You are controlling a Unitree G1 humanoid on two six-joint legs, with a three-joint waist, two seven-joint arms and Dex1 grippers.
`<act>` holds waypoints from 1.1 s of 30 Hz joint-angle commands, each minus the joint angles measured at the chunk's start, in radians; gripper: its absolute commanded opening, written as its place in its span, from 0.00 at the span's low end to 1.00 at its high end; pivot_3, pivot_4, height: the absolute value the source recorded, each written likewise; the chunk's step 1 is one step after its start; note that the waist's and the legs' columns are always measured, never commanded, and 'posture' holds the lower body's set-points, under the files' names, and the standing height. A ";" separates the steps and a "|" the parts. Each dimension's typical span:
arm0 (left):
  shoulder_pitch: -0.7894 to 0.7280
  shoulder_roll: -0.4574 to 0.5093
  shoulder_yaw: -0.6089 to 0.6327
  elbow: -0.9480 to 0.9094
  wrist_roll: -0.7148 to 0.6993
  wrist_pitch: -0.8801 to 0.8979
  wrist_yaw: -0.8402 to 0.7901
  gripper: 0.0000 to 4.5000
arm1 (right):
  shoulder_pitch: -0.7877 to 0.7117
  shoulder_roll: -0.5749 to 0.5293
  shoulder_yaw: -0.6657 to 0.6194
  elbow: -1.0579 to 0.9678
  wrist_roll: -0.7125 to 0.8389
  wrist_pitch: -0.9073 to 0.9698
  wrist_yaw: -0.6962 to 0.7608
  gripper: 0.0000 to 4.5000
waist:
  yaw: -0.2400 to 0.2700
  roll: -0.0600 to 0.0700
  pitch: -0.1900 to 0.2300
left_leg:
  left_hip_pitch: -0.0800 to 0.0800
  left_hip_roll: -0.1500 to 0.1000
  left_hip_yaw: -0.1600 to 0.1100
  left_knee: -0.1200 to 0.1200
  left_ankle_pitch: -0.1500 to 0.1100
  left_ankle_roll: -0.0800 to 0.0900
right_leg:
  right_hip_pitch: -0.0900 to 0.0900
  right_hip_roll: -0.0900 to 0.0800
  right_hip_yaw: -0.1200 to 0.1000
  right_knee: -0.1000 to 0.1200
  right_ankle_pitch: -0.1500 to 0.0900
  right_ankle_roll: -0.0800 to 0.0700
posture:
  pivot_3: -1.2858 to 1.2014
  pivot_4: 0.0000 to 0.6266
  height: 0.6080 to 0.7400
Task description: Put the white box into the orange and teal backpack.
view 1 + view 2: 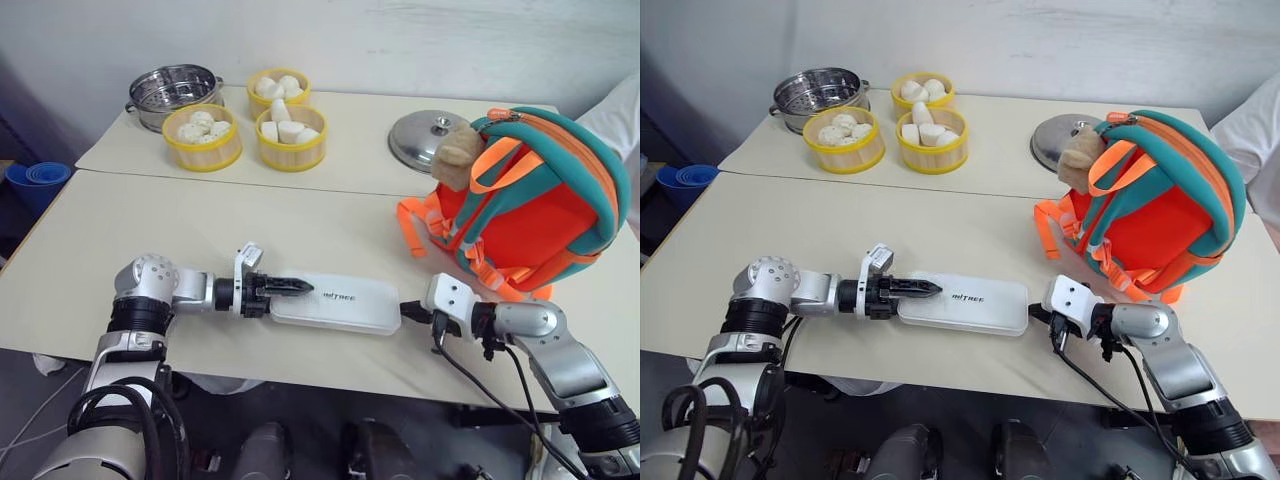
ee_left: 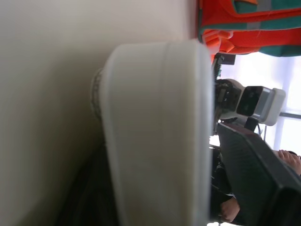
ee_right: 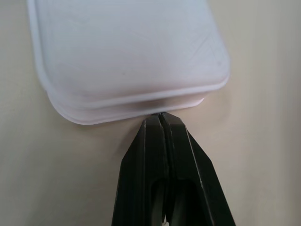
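Left eye view: white box (image 1: 335,302) lies flat at lower centre of the table (image 1: 120,250), long axis running left-right across the frame. Left gripper (image 1: 290,286) reaches level from the left, one finger over the box's left end; left wrist view shows the box end between its fingers, a loose straddle. Right gripper (image 3: 160,117), fingers pressed together, tips touching the box's right end. Orange and teal backpack (image 1: 530,200) stands upright at right, behind. Steamers (image 1: 245,125) sit upper left.

white box (image 1: 335,301) — left of backpack (image 1: 530,205), apparently
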 commanded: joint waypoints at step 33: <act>0.492 0.234 0.120 -0.630 0.219 -0.908 -0.663 0.28 | -0.348 0.244 -0.306 0.171 0.314 0.139 -0.376 0.86 | -0.040 0.003 0.004 | -0.004 0.000 0.002 -0.015 0.003 0.003 | -0.008 0.000 0.000 -0.005 -0.001 -0.004 | 0.52 0.24 1.00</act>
